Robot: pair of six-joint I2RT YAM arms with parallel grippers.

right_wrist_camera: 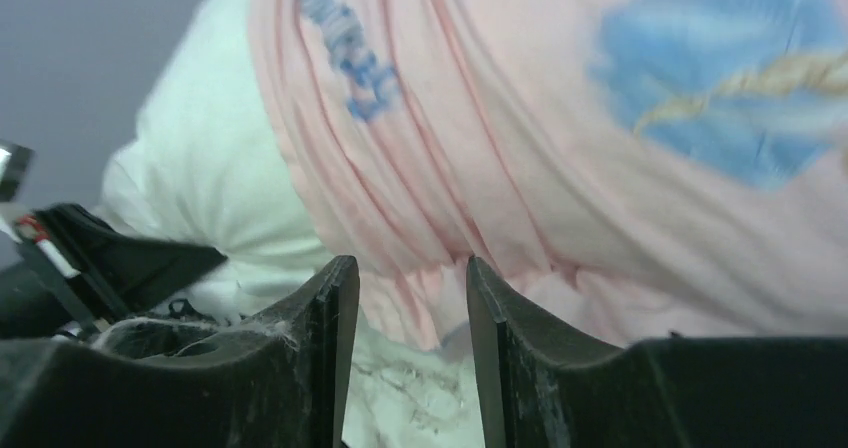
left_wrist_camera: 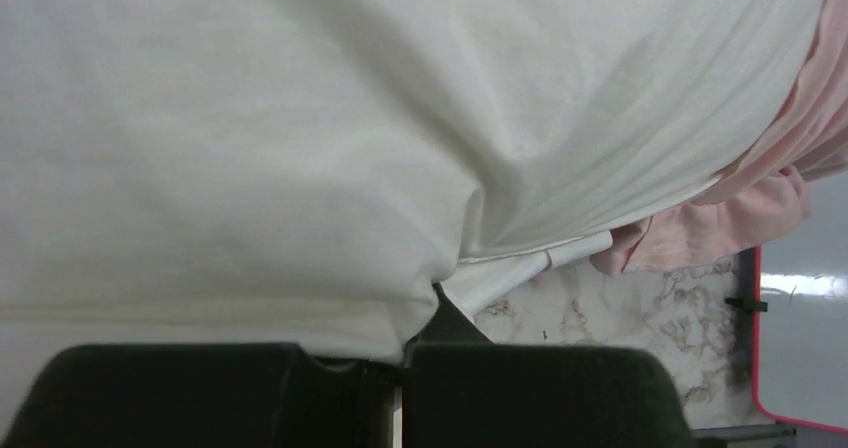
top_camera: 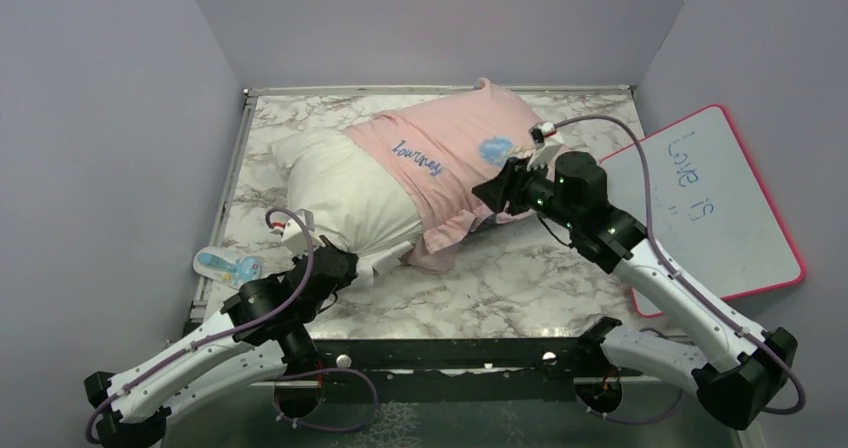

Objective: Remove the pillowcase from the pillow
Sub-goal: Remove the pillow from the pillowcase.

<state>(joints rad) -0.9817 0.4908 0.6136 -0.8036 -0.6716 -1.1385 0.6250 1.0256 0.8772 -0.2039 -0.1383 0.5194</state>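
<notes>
The plump white rectangular pillow (top_camera: pixel 330 193) lay diagonally on the marble-patterned tabletop (top_camera: pixel 520 278), its right half inside the thin pale pink fabric pillowcase (top_camera: pixel 470 158) with blue cursive lettering. The left gripper (left_wrist_camera: pixel 397 356) was clamped on the pillow's bare near edge. The right gripper (right_wrist_camera: pixel 403 303) hovered with jaws apart just before the pillowcase's bunched hem, holding nothing.

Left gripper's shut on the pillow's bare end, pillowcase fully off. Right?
No. The pillowcase is only partly off: the top external view shows it covering the far half of the pillow. The left gripper is shut on the bare end.
</notes>
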